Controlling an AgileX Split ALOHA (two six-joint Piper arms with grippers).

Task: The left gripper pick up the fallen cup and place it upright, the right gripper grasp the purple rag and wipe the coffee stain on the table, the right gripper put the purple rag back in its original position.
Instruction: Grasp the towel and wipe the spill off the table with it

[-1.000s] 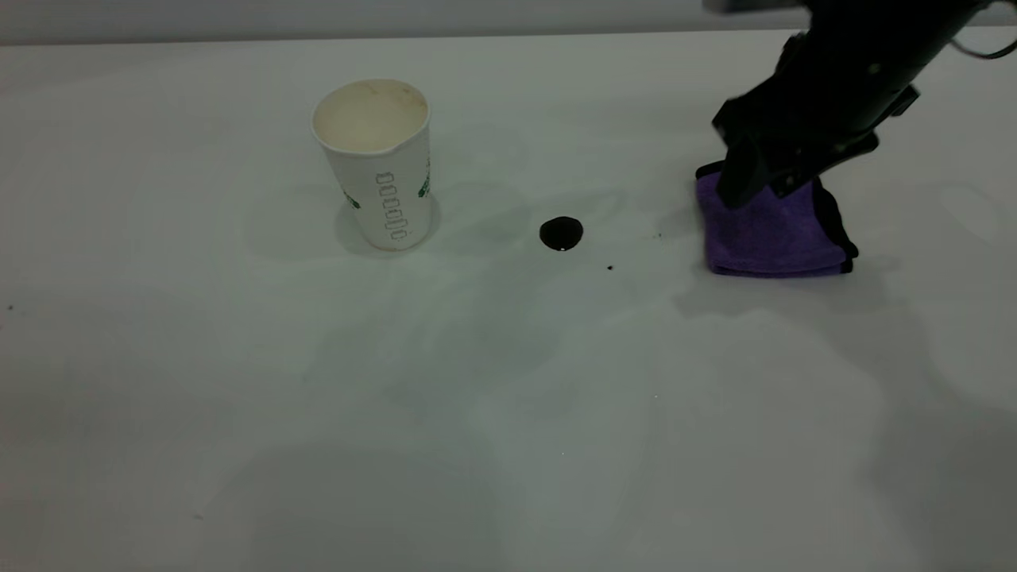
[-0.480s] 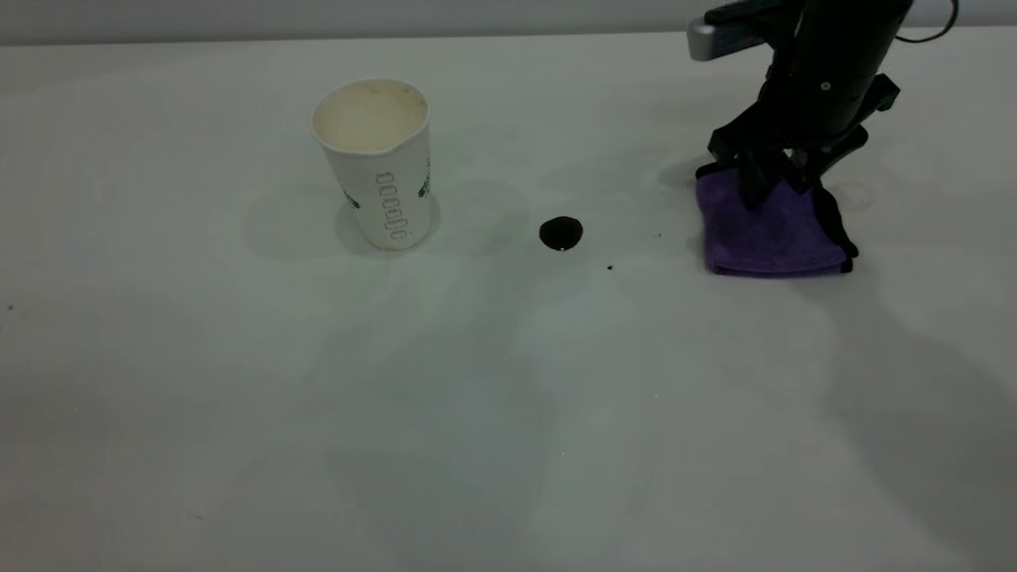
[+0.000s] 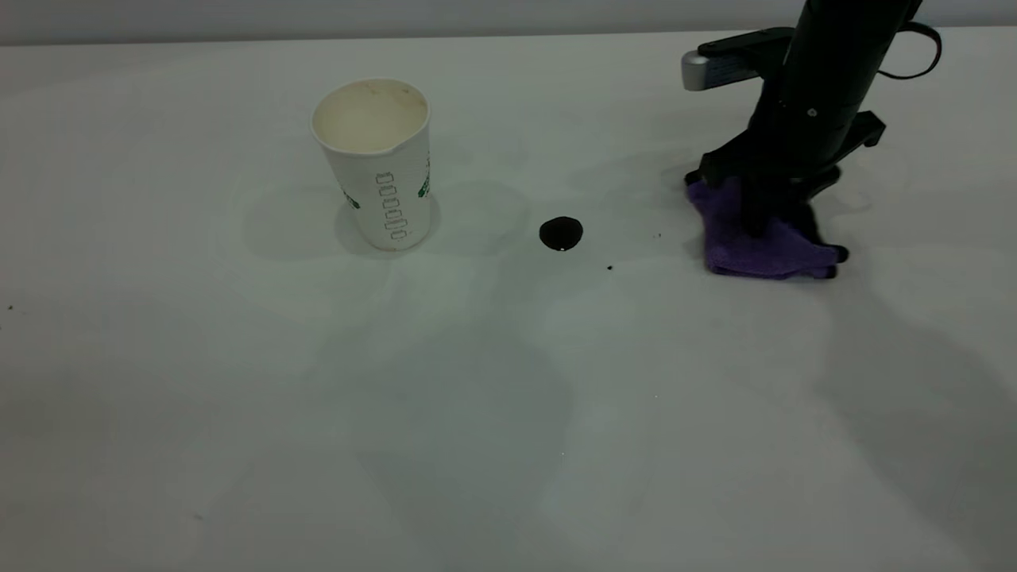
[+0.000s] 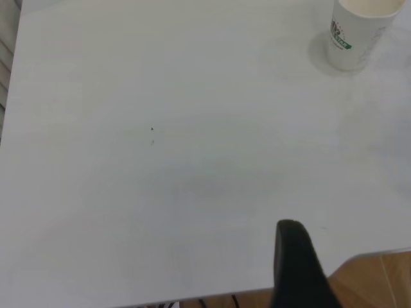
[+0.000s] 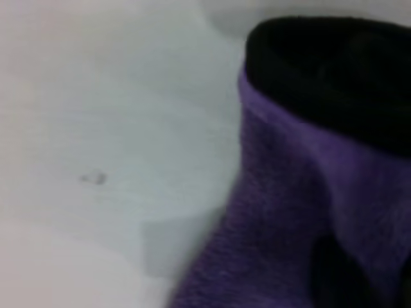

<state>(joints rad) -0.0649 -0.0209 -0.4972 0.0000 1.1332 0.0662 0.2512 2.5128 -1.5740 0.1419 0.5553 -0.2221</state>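
Note:
The white paper cup (image 3: 376, 163) stands upright at the table's left-centre; it also shows in the left wrist view (image 4: 356, 32). The dark coffee stain (image 3: 561, 233) lies between the cup and the purple rag (image 3: 751, 242). My right gripper (image 3: 759, 218) points straight down into the rag and is shut on it; the cloth is bunched up around it. The right part of the right wrist view is filled by the rag's purple cloth (image 5: 282, 218) with its black edge (image 5: 321, 58). My left gripper (image 4: 292, 247) is parked over the table's edge, far from the cup, out of the exterior view.
Two small dark specks (image 3: 609, 268) lie on the white table (image 3: 477, 397) to the right of the stain. The table's edge (image 4: 359, 260) and wooden floor show in the left wrist view.
My right gripper has turned upright, come down into the rag and closed on it. The flat folded rag is now pinched and bunched. The cup and the stain have not moved.

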